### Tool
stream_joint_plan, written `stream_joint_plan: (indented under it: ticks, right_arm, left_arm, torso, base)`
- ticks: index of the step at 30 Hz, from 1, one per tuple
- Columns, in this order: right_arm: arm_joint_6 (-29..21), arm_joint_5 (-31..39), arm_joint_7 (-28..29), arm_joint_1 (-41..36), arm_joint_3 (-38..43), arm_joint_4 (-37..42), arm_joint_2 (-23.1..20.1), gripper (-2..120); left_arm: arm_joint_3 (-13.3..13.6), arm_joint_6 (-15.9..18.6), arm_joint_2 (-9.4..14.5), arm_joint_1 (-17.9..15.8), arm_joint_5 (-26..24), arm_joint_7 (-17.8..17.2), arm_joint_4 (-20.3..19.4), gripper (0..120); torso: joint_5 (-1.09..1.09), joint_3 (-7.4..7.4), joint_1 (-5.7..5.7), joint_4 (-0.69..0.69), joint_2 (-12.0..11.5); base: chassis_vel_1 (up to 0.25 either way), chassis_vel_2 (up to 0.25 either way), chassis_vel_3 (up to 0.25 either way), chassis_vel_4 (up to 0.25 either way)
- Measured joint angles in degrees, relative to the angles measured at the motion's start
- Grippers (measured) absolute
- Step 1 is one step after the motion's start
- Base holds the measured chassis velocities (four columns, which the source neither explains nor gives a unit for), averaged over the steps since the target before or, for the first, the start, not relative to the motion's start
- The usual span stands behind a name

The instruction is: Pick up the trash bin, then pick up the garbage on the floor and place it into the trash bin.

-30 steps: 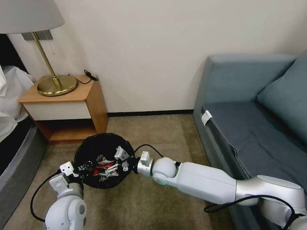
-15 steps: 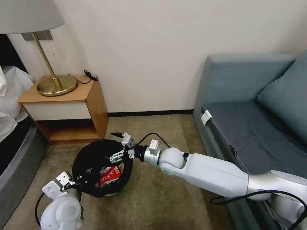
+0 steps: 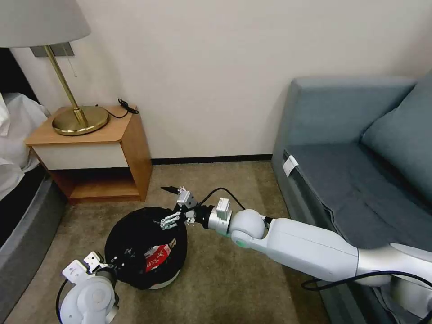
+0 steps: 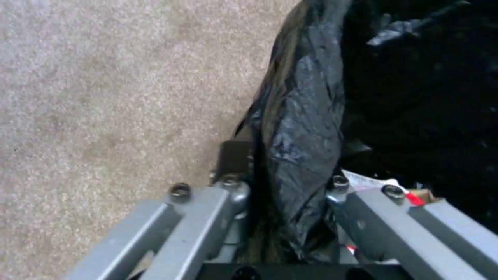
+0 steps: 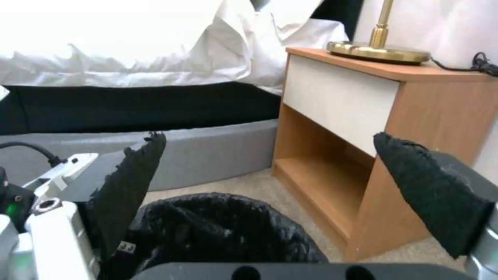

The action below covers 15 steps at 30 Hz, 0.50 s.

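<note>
The trash bin (image 3: 146,245) rests tilted on the carpet (image 3: 225,288), with the left pincer (image 3: 118,262) opening on its bag-lined rim (image 4: 301,128); a red-and-white snack packet (image 3: 157,258) lies inside. The right pincer (image 3: 177,208), spread and empty, hangs over the far rim. If let go while tilted, the bin could tip over and the packet spill.

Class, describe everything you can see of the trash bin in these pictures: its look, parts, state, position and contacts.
The trash bin is small, round and white, lined with a crinkled black bag folded over its rim. It sits tilted on the carpet, in front of the nightstand. A red-and-white snack packet lies inside. The left gripper is opening on its near rim; the open right gripper hovers at its far edge.
</note>
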Motion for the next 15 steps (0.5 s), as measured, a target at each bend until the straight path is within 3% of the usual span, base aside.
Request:
stream_joint_plan:
  ticks: [1,7,11,14,15]
  right_arm:
    - [0.10,-0.07,0.00,-0.21,0.21,-0.07,-0.20,100]
    - [0.37,-0.20,-0.05,-0.74,0.80,-0.22,-0.63,100]
    - [0.38,0.07,-0.02,-1.13,1.33,-0.11,-0.94,100]
    - [0.35,0.30,0.22,-1.26,1.51,0.05,-1.11,100]
    - [0.28,0.51,0.51,-1.53,2.01,0.23,-1.39,100]
  left_arm:
    - [0.02,-0.57,0.00,0.00,1.43,0.79,0.16,26]
    - [0.06,-2.24,0.00,0.17,6.09,4.23,0.10,45]
    - [0.19,-4.72,0.00,0.67,12.63,9.85,-0.08,59]
    - [0.24,-6.31,0.00,0.90,15.76,11.72,-0.01,66]
    - [0.26,-8.63,0.00,1.48,19.25,14.98,-0.16,75]
  torso:
    - [0.00,0.00,0.00,0.00,0.00]
    - [0.00,0.00,0.00,0.01,0.00]
    - [0.00,0.00,0.00,0.00,0.00]
    - [0.00,0.00,0.00,0.00,0.00]
    - [-0.01,0.00,0.00,0.00,0.00]
  base:
    - [0.000,0.000,0.000,0.000]
    - [0.000,0.000,0.000,0.000]
    - [0.000,0.000,0.000,0.000]
    - [0.000,0.000,0.000,0.000]
    - [0.000,0.000,0.000,0.000]
